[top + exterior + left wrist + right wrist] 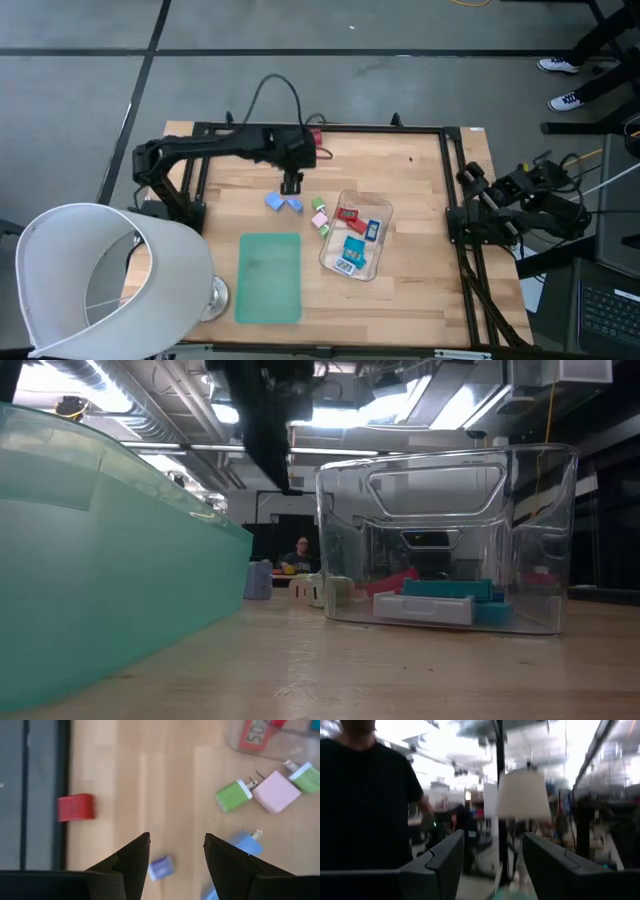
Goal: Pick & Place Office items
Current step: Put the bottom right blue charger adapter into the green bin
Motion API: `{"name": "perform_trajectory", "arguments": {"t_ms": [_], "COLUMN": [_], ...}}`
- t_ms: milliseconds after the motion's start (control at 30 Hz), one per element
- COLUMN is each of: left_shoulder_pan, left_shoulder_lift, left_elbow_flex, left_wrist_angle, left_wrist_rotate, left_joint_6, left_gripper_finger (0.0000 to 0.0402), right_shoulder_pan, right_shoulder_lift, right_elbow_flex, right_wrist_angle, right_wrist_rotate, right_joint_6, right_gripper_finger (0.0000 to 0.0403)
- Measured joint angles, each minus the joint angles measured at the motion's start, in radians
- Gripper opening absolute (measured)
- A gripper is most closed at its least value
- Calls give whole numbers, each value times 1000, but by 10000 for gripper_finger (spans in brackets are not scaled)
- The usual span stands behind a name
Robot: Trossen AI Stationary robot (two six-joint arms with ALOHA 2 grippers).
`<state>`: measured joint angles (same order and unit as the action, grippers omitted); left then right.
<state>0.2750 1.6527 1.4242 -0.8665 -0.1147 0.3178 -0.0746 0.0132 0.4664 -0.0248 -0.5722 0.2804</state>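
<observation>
Office items [322, 218]: some in tray [385, 212], others loose beside.

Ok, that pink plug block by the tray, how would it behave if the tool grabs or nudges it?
The pink plug block looks rigid and boxy, so probably stiff and light. Lying flat on the table, it should slide rather than roll. Its metal prongs may catch on the green block beside it.

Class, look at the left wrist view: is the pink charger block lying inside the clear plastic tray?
No. The pink charger block lies on the bare wooden table between two green blocks, outside the clear plastic tray.
</observation>
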Motion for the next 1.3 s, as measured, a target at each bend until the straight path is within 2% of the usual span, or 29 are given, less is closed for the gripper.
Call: {"name": "perform_trajectory", "arguments": {"t_ms": [167,433,533,733,800,867,967,1067,1300], "left_shoulder_pan": [-28,-68,-81,-92,-92,-93,-93,-93,-90], "left_shoulder_lift": [0,0,-1,-1,1,7,8,9,8], "left_elbow_flex": [-138,-220,-232,-238,-240,-252,-291,-347,-388], "left_wrist_angle": [164,179,203,213,212,205,182,172,264], "left_wrist_rotate": [47,82,84,114,122,121,117,116,82], "left_joint_6": [-6,-64,-69,-67,-46,-5,98,157,285], "left_gripper_finger": [179,177,178,173,170,169,171,176,189], "right_shoulder_pan": [0,0,0,0,0,0,0,0,0], "right_shoulder_lift": [-12,-13,-13,-14,-3,-2,-14,-14,-14], "right_elbow_flex": [-4,-48,-126,-453,-439,-433,-435,-433,-433], "right_wrist_angle": [-113,-10,111,555,518,571,627,660,656], "right_wrist_rotate": [11,-62,-87,-1,32,35,-30,-45,-40], "right_joint_6": [-24,-92,-62,87,95,98,79,101,124], "right_gripper_finger": [200,200,200,201,201,201,201,201,201]}}
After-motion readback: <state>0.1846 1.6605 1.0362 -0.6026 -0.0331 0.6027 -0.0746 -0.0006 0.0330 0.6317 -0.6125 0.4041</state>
